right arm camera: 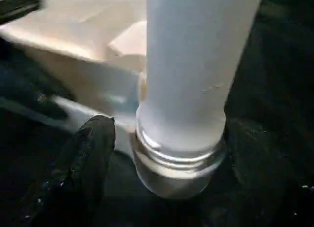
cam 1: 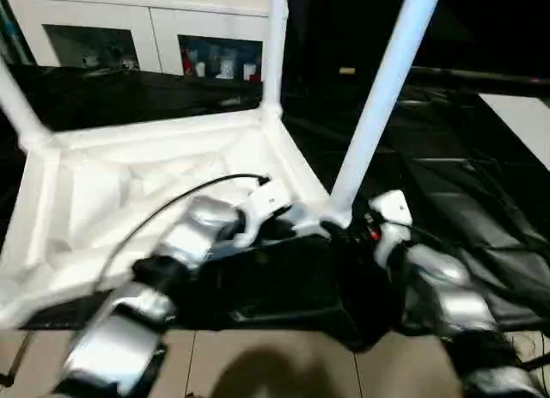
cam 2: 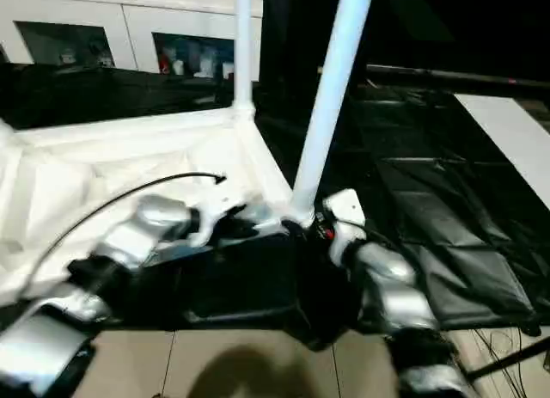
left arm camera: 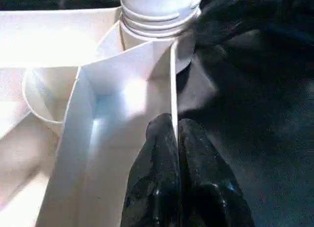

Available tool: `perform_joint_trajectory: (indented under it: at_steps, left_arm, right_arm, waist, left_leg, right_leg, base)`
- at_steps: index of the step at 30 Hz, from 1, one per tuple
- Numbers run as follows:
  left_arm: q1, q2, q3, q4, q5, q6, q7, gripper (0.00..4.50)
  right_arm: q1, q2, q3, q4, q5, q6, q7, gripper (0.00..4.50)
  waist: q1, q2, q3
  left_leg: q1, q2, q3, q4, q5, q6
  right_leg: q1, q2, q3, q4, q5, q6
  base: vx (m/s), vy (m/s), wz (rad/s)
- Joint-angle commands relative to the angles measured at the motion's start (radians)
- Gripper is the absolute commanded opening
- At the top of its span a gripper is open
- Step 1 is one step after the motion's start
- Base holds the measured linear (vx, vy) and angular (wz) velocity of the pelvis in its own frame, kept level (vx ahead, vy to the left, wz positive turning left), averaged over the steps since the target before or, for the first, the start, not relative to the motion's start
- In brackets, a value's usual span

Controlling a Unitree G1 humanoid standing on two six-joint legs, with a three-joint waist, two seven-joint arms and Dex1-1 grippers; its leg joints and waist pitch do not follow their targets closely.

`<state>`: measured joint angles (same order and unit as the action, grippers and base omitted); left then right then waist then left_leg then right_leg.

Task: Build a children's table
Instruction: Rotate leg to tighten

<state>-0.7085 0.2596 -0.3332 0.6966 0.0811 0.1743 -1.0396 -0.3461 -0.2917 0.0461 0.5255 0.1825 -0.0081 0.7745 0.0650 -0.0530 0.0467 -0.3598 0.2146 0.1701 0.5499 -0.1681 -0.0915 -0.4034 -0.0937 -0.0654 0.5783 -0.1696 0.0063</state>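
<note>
The children's table lies upside down, its ribbed white top (cam 1: 129,192) on the black-draped work table. Three white legs stand up from its corners: one near right (cam 1: 378,97), one at the far corner (cam 1: 275,45), one at the left (cam 1: 15,101). My left gripper (left arm camera: 175,126) is shut on the top's thin rim wall, just beside the near-right corner socket (left arm camera: 159,11). My right gripper (right arm camera: 169,126) is open and straddles the threaded base of the near-right leg (right arm camera: 196,65); one finger (right arm camera: 93,153) stands a little apart from it.
A white cabinet with glass doors (cam 1: 129,24) stands behind the work table (cam 1: 447,174). A white panel (cam 1: 524,119) lies at the far right. A black cable (cam 1: 172,200) arcs over my left forearm. Tiled floor (cam 1: 284,364) shows below the table's near edge.
</note>
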Motion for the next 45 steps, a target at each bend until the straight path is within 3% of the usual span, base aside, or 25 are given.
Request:
perform_joint_trajectory:
  at_steps: [1, 3, 4, 6, 7, 9, 14, 19, 20, 26, 29, 30, 36, 38, 40, 43, 44, 45]
  left_arm:
    - [0.059, 0.032, -0.049, -0.049, -0.036, -0.009, -0.147, 0.00]
    - [0.079, 0.059, -0.057, -0.091, -0.054, -0.007, -0.206, 0.00]
    - [0.081, 0.062, -0.057, -0.095, -0.056, -0.006, -0.212, 0.00]
    - [0.090, 0.078, -0.059, -0.120, -0.057, 0.006, -0.235, 0.00]
    - [0.094, 0.086, -0.059, -0.132, -0.056, 0.012, -0.245, 0.00]
    - [0.095, 0.088, -0.058, -0.135, -0.057, 0.014, -0.248, 0.00]
    - [0.101, 0.092, -0.055, -0.145, -0.057, 0.020, -0.249, 0.00]
    - [0.107, 0.089, -0.057, -0.157, -0.056, 0.031, -0.254, 0.00]
    - [0.107, 0.087, -0.057, -0.160, -0.056, 0.036, -0.255, 0.00]
    - [0.106, 0.088, -0.057, -0.159, -0.057, 0.039, -0.260, 0.00]
    - [0.105, 0.089, -0.055, -0.161, -0.056, 0.043, -0.261, 0.00]
    - [0.105, 0.089, -0.052, -0.162, -0.057, 0.048, -0.259, 0.00]
    - [0.101, 0.065, -0.029, -0.133, -0.052, 0.063, -0.195, 0.00]
    - [0.086, 0.038, -0.016, -0.090, -0.034, 0.062, -0.120, 0.00]
    - [0.065, 0.007, -0.001, -0.046, -0.018, 0.066, -0.036, 0.00]
    - [0.008, -0.075, 0.040, 0.054, -0.003, 0.092, 0.150, 0.00]
    - [-0.014, -0.109, 0.057, 0.091, -0.001, 0.098, 0.224, 0.00]
    - [-0.019, -0.116, 0.061, 0.099, -0.001, 0.096, 0.243, 0.00]
  right_arm:
    - [0.012, -0.037, 0.032, -0.034, 0.003, -0.011, 0.110, 3.73]
    - [0.014, -0.053, 0.035, -0.042, 0.013, -0.009, 0.145, 3.73]
    - [0.015, -0.054, 0.035, -0.043, 0.014, -0.008, 0.148, 3.73]
    - [0.016, -0.062, 0.043, -0.054, 0.022, -0.002, 0.175, 3.73]
    - [0.018, -0.068, 0.053, -0.061, 0.022, 0.004, 0.197, 3.73]
    - [0.018, -0.069, 0.059, -0.063, 0.019, 0.004, 0.201, 3.73]
    - [0.029, -0.068, 0.078, -0.077, 0.015, 0.009, 0.230, 3.73]
    - [0.038, -0.066, 0.070, -0.089, 0.032, 0.022, 0.244, 3.29]
    - [0.040, -0.066, 0.068, -0.093, 0.037, 0.024, 0.245, 3.03]
    - [0.037, -0.059, 0.065, -0.081, 0.045, 0.018, 0.248, 2.73]
    - [0.036, -0.055, 0.065, -0.077, 0.045, 0.018, 0.249, 2.70]
    - [0.037, -0.049, 0.066, -0.075, 0.044, 0.019, 0.248, 2.70]
    - [0.039, -0.010, 0.068, -0.035, 0.021, 0.026, 0.176, 2.69]
    - [0.028, 0.021, 0.046, 0.003, 0.015, 0.032, 0.098, 2.69]
    - [0.014, 0.052, 0.017, 0.041, 0.012, 0.039, 0.008, 2.68]
    - [-0.019, 0.114, -0.024, 0.126, -0.038, 0.035, -0.241, 2.68]
    - [-0.035, 0.142, -0.043, 0.159, -0.063, 0.037, -0.366, 2.68]
    - [-0.040, 0.147, -0.047, 0.167, -0.067, 0.038, -0.392, 2.68]
  waist:
    - [0.010, -0.012, -0.054]
    - [0.010, -0.007, -0.057]
    - [0.013, -0.005, -0.061]
    - [0.015, -0.004, -0.065]
    - [0.019, -0.002, -0.066]
    - [0.025, -0.002, -0.064]
    - [0.026, 0.004, -0.056]
    - [0.024, 0.004, -0.052]
    - [0.025, 0.004, -0.053]
    - [0.026, 0.005, -0.056]
    - [0.026, 0.005, -0.056]
    - [0.026, 0.000, -0.056]
    - [0.026, 0.001, -0.054]
    - [0.025, 0.000, -0.047]
    - [0.022, -0.005, -0.042]
    - [0.018, -0.009, -0.041]
    - [0.016, -0.011, -0.037]
    - [0.014, -0.013, -0.039]
  left_leg:
    - [-0.005, 0.017, 0.006, -0.062, -0.265, 0.056]
    - [-0.005, 0.017, 0.008, -0.059, -0.221, 0.062]
    - [0.004, 0.017, 0.013, -0.052, -0.202, 0.069]
    - [0.000, 0.015, 0.014, -0.047, -0.124, 0.084]
    - [0.006, 0.014, 0.017, -0.043, -0.101, 0.097]
    - [0.007, 0.013, 0.020, -0.041, -0.095, 0.108]
    - [0.009, 0.015, 0.018, -0.049, -0.195, 0.068]
    - [0.010, 0.015, 0.015, -0.054, -0.248, 0.035]
    - [0.011, 0.015, 0.015, -0.054, -0.246, 0.034]
    - [0.009, 0.014, 0.014, -0.051, -0.217, 0.040]
    - [0.008, 0.013, 0.015, -0.051, -0.213, 0.044]
    - [0.007, 0.013, 0.015, -0.050, -0.209, 0.046]
    - [0.007, 0.013, 0.015, -0.051, -0.217, 0.042]
    - [0.009, 0.012, 0.014, -0.055, -0.259, 0.027]
    - [0.016, 0.010, 0.011, -0.056, -0.339, 0.005]
    - [0.020, 0.010, 0.008, -0.058, -0.355, -0.009]
    - [0.021, 0.006, 0.003, -0.058, -0.382, -0.021]
    - [0.020, 0.004, 0.002, -0.058, -0.382, -0.021]
  right_leg:
    - [0.043, -0.045, 0.032, -0.071, -0.324, -0.169]
    - [0.047, -0.044, 0.033, -0.058, -0.235, -0.202]
    - [0.043, -0.041, 0.035, -0.051, -0.176, -0.227]
    - [0.052, -0.036, 0.034, -0.033, -0.045, -0.257]
    - [0.050, -0.034, 0.034, -0.028, 0.008, -0.273]
    - [0.051, -0.034, 0.035, -0.027, 0.028, -0.283]
    - [0.051, -0.039, 0.036, -0.043, -0.119, -0.253]
    - [0.048, -0.039, 0.037, -0.053, -0.220, -0.216]
    - [0.048, -0.038, 0.037, -0.052, -0.216, -0.215]
    - [0.051, -0.037, 0.036, -0.045, -0.157, -0.230]
    - [0.052, -0.037, 0.036, -0.044, -0.147, -0.236]
    - [0.052, -0.036, 0.035, -0.044, -0.146, -0.235]
    - [0.050, -0.038, 0.036, -0.046, -0.180, -0.229]
    - [0.045, -0.039, 0.035, -0.056, -0.264, -0.208]
    - [0.035, -0.044, 0.035, -0.073, -0.445, -0.156]
    - [0.027, -0.044, 0.035, -0.081, -0.497, -0.132]
    - [0.024, -0.046, 0.028, -0.091, -0.580, -0.098]
    - [0.025, -0.046, 0.027, -0.093, -0.598, -0.087]
  base:
    - [0.000, 0.000, 0.00]
    - [0.054, 0.001, -0.01]
    - [0.072, -0.002, 0.02]
    - [0.078, 0.000, 0.01]
    - [0.058, 0.009, -0.02]
    - [0.000, 0.000, 0.00]
    - [0.000, 0.000, 0.00]
    - [0.000, 0.000, 0.00]
    - [0.000, 0.000, 0.00]
    - [0.000, 0.000, 0.00]
    - [0.000, 0.000, 0.00]
    - [0.000, 0.000, 0.00]
    - [0.000, 0.000, 0.00]
    - [0.000, 0.000, 0.00]
    - [0.000, 0.000, 0.00]
    - [-0.019, -0.001, 0.01]
    - [-0.060, 0.004, -0.02]
    - [-0.060, 0.004, -0.02]
